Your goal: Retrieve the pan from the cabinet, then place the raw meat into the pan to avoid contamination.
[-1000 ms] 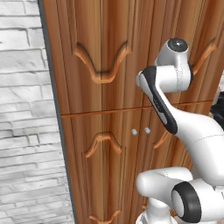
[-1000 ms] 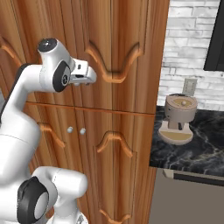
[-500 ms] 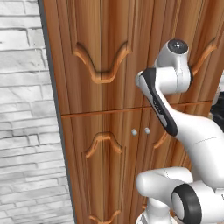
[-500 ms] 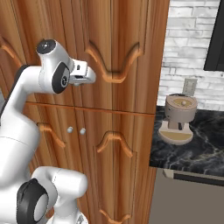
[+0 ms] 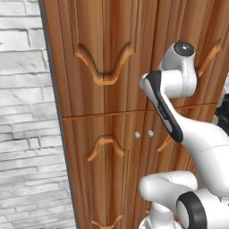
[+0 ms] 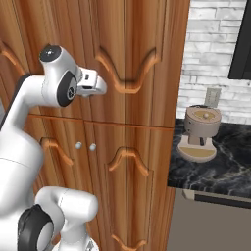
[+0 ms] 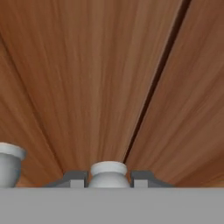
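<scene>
The cabinet (image 5: 103, 89) of reddish-brown wood stands right in front of me with all its doors closed. In the hand view my gripper (image 7: 108, 179) is shut on a small round white knob (image 7: 108, 171) of a cabinet door, one dark fingertip (image 7: 74, 178) on each side. A second knob (image 7: 8, 168) sits just to the left, across the door seam. In the right base view the hand (image 6: 93, 83) presses against the upper doors (image 6: 122, 54). The pan and the raw meat are hidden.
Two more knobs (image 6: 85, 146) mark the lower doors. To the right of the cabinet a beige coffee machine (image 6: 201, 132) stands on a dark marble counter (image 6: 230, 169). A white brick wall (image 5: 22, 112) borders the cabinet on the left.
</scene>
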Robot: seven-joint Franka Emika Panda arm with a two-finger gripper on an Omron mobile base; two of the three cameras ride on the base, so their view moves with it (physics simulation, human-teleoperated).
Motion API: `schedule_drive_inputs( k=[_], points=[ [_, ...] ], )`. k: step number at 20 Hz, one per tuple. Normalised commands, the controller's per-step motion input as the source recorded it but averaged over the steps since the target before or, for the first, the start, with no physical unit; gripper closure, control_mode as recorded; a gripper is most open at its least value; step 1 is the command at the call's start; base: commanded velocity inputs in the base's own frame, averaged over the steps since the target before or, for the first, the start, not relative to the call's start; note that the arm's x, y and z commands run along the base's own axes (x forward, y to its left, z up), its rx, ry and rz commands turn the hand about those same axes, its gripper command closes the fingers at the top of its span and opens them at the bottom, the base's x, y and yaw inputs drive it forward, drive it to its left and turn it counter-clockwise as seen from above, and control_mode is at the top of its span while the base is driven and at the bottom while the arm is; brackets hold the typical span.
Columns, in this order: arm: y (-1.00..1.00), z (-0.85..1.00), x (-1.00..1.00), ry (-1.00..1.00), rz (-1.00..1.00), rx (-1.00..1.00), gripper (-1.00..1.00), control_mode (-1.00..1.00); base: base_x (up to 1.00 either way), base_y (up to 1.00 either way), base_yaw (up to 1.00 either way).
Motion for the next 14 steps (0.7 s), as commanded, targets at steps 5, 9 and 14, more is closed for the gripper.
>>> schedule_drive_inputs(
  k=[5,9,14],
  points=[
    [-0.27,0.0,-0.44,0.0,0.0,0.05,1.0,-1.0,0.0,0.0,0.0],
    [-0.42,0.0,-0.47,0.0,0.0,0.05,1.0,-1.0,0.0,0.0,0.0],
    [-0.5,0.0,-0.46,0.0,0.0,0.05,1.0,-1.0,0.0,0.0,0.0]
  ],
)
